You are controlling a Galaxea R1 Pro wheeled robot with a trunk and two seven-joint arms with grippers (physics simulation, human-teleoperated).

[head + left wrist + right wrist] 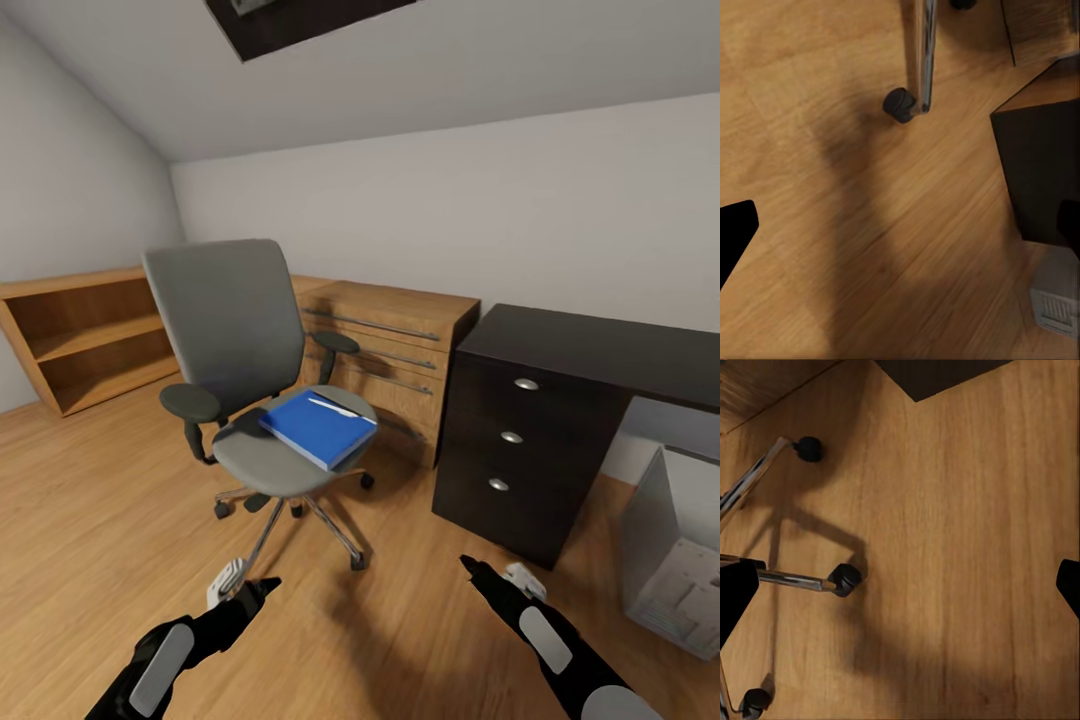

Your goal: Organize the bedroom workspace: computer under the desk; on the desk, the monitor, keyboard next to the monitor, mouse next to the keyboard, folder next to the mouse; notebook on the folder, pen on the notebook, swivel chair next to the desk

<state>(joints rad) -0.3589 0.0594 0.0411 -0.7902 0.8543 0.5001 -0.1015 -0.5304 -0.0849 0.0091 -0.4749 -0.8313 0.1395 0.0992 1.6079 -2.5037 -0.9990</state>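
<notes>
Facing a wood floor (pixel 90 500) that runs to the white wall, and the black desk (pixel 600 350) fills my right side, its drawer block (pixel 520 440) with three round silver knobs standing nearest. Under the desktop, at far right, there's the pale computer (pixel 675 550), tucked beside that drawer block. Against the wall sit a light-wood drawer unit (pixel 390 340) and, further left, an open wooden shelf (pixel 85 335). In front of the wooden drawers stands the swivel chair (pixel 235 330), grey seat turned toward me, chrome legs spread on the floor. On its seat lies the blue folder (pixel 318 427), flat, one corner reaching the front edge, a thin white thing on its cover that I can't identify. Down low, my left gripper (pixel 250 585) hangs above the floor near a chair leg, my right gripper (pixel 490 575) just off the desk drawers. Both have fingers spread wide, holding nothing.
</notes>
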